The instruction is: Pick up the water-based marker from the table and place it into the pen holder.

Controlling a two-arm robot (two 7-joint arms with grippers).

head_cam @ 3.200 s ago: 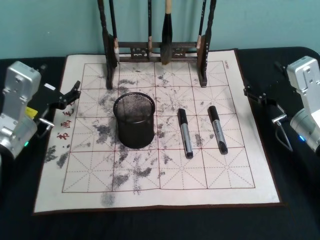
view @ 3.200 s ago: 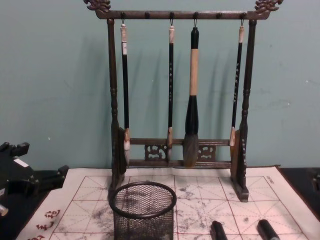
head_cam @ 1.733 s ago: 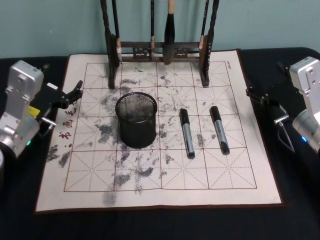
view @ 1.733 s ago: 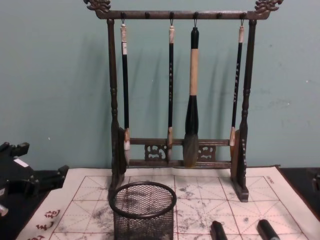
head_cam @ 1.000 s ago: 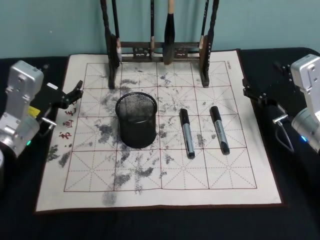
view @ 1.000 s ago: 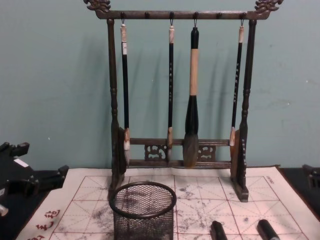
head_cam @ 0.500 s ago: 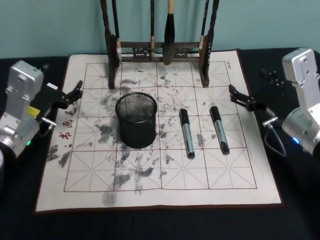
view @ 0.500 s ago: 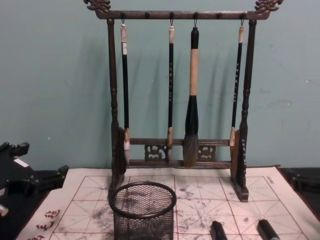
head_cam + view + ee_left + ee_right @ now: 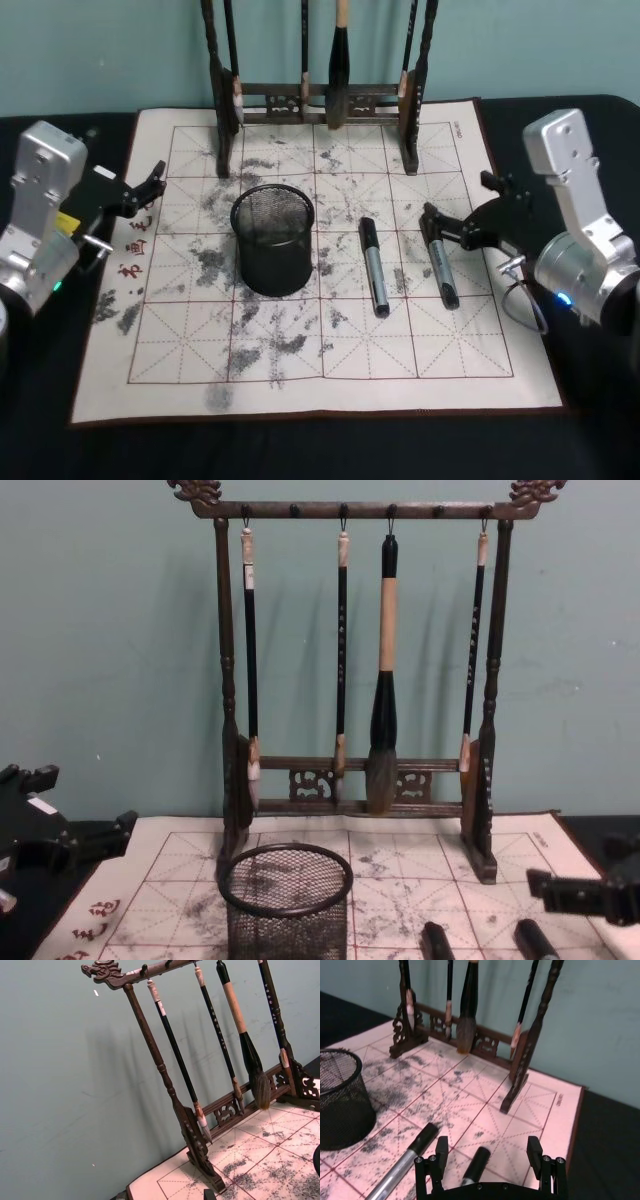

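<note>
On the right half of the gridded mat (image 9: 330, 372), the dark marker (image 9: 437, 260) is lying flat, its capped end pointing toward the brush rack (image 9: 320, 100) and its other end toward the robot. It is resting well inside the mat's right edge, with a strip of bare grid running between it and the dark border. Just beside it on its left, the silver marker (image 9: 372, 268) is lying nearly parallel, apart from it and not touching.

The right hand (image 9: 457, 200) is hovering over the dark marker's capped end, reaching in from the mat's right edge. Its fingers (image 9: 441, 1149) are standing wide apart, gripping nothing, and in the right wrist view the cap is showing between them. In the chest view the hand is hanging a little above the caps rather than on them.

The pen holder (image 9: 270, 268) is standing upright left of the silver marker, with an open lane of ink-stained mat between them. The rack is standing along the mat's far edge, and the near rows of the grid are lying open toward the robot. The black tabletop (image 9: 320, 450) is showing on the left, right and near sides of the mat.

The left hand (image 9: 150, 185) is waiting at the mat's left edge, fingers apart, well away from the holder.
</note>
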